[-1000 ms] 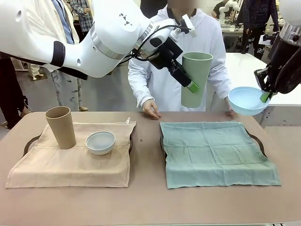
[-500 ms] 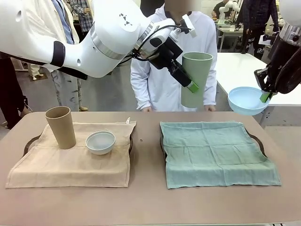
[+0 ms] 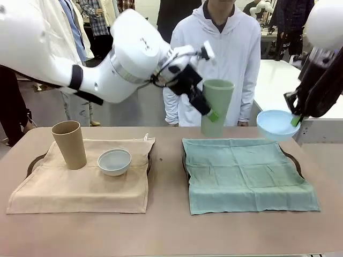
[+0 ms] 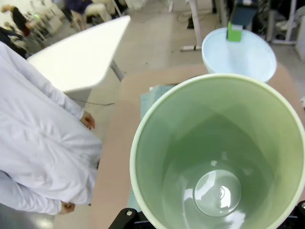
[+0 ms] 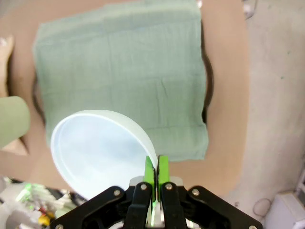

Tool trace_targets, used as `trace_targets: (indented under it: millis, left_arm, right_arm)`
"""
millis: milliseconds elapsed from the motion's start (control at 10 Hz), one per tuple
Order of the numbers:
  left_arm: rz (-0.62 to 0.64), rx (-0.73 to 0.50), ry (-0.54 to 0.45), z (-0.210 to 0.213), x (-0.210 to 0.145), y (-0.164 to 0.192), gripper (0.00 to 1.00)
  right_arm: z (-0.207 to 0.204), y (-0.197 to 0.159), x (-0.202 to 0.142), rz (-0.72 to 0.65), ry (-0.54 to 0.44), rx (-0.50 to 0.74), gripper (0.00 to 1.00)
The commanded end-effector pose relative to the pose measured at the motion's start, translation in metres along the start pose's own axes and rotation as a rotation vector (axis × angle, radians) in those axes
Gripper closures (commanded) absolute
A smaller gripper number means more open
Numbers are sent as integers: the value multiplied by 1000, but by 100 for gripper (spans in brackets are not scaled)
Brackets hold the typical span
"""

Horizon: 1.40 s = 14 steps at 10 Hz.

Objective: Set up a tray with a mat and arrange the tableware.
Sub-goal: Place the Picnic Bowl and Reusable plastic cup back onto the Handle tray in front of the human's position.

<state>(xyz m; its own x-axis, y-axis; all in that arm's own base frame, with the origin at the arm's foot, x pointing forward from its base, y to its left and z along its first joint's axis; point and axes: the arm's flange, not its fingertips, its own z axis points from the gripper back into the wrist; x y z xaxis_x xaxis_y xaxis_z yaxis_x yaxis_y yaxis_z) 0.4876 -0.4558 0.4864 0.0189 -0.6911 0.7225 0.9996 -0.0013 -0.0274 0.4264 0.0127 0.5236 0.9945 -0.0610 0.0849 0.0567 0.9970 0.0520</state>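
While both arms are aloft above the far edge of the green mat, each carries one item of tableware destined for that mat.

Left gripper: jaws set wide across the body of the pale green cup, one finger on each side. The cup hangs upright, clear of the mat, above its far left corner. In the left wrist view the cup is empty, its interior glossy.

Right gripper: fingers pinched nearly together on the rim of the light blue bowl. In the front view the bowl hangs above the mat's far right corner.

Handling assessment:
- Both items look rigid, smooth-walled and light, probably hard plastic or glazed ware. Treat them as slippery and liable to chip if dropped.
- The rim grip holds the bowl off-centre. The bowl in particular may pivot about the pads, so keep it level during descent.
- The mat is soft cloth and may wrinkle. Set each base flat before release.

Beyond the mat's left edge, a tan cup and a white bowl stand on the beige mat.
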Motion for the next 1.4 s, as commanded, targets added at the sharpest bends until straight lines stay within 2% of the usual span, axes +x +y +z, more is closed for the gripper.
trace_targets:
  millis: [0, 400, 500, 900, 1300]
  left_arm:
    - [-48, -5, -39, -23, -21, 11, 16]
    - [-21, -21, -58, -61, -52, 13, 16]
    - [-35, -18, -91, -69, -58, 16, 16]
    - [-93, -13, -145, -84, -72, 17, 16]
    - [-112, -27, -126, -99, -85, 22, 16]
  right_arm:
    - [-40, -7, 22, 6, -3, -1, 96]
    - [-109, -11, 33, 15, 59, -7, 96]
    - [-121, -14, 36, 11, 66, 2, 96]
    - [-141, -16, 39, 19, 86, 28, 96]
    - [-148, -15, 40, 31, 103, 65, 96]
